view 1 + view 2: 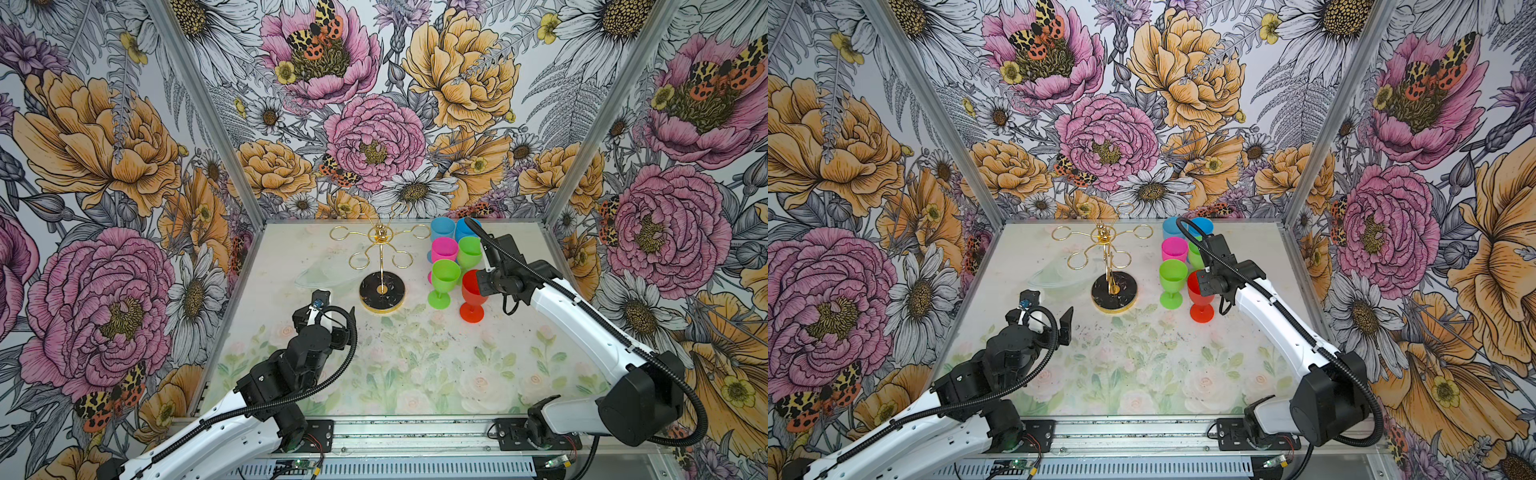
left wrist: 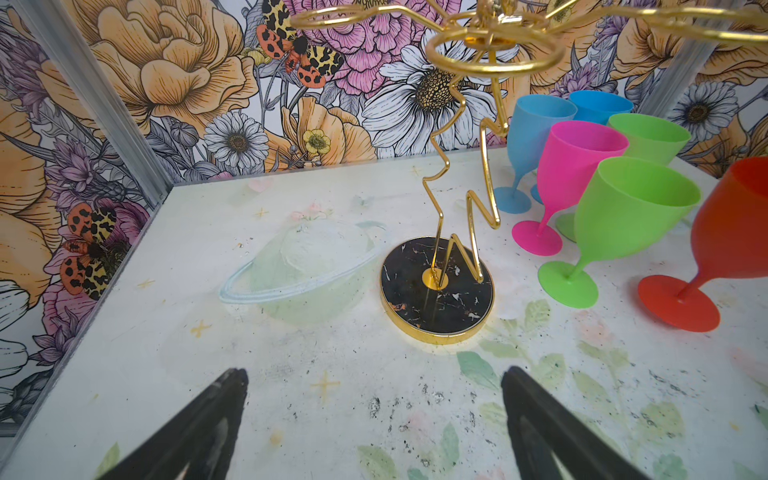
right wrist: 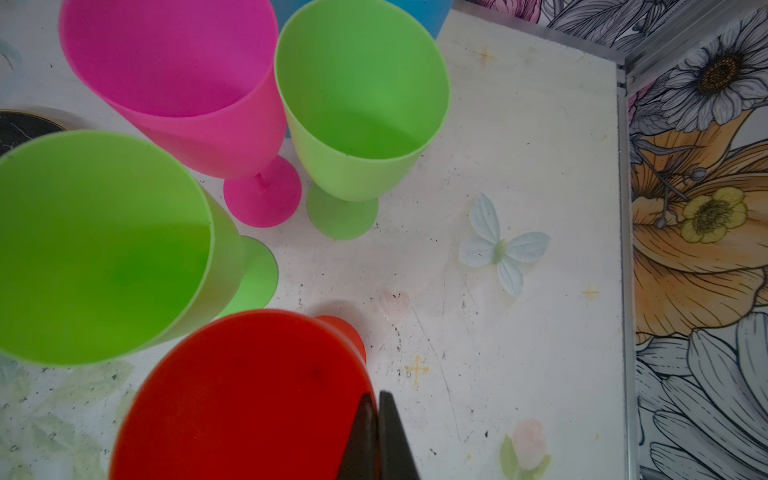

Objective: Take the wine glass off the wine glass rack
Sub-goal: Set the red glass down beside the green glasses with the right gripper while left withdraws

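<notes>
**A:** What's the biggest worry on this worktop (image 1: 415,357)?

**B:** Not the wine glass rack (image 1: 382,291). All six of its loops are bare. The left gripper (image 2: 374,374) hangs near its base with the fingers spread wide and nothing between them. A careless swing of that arm could shove the base, I'd judge, but nothing would fall off it.

**A:** And the cluster of glasses?

**B:** That's the real hazard. Six are packed together to the right of the rack. The red wine glass (image 3: 249,399) is at the near edge, just beside a green glass (image 3: 104,249). If the right arm swings carelessly, I'd expect it to knock the red one into the green, and perhaps topple those behind.

**A:** So where is the red one relative to the fingers?

**B:** It hangs foot down just above the worktop, apart from the rack. As far as the wrist view shows, the right gripper (image 3: 376,398) is closed on its rim. One finger is inside the bowl and the other outside, with the thin wall pinched between them. A smaller risk is that opening unevenly nudges the rim sideways.
</notes>
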You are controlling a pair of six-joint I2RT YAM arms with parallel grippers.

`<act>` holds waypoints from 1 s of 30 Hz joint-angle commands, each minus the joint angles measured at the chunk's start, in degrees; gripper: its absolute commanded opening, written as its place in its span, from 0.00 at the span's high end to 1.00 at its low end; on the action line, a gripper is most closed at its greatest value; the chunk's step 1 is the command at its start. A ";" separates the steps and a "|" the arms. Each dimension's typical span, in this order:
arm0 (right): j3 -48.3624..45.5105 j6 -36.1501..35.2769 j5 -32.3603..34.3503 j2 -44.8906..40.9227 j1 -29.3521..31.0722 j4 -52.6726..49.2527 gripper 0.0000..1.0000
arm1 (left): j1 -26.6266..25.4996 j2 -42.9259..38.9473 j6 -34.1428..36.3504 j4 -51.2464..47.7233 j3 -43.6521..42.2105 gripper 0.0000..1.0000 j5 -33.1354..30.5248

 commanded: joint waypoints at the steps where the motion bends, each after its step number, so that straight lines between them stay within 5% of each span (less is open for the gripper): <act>1: 2.24 0.22 0.60 1.22 -0.79 1.60 1.00 | 0.47 -0.71 -1.09 -0.85 0.89 0.02 0.79; 30: 2.01 2.29 -6.74 6.11 -6.15 8.09 1.00 | 0.47 -1.04 -0.97 -0.93 1.04 0.02 1.14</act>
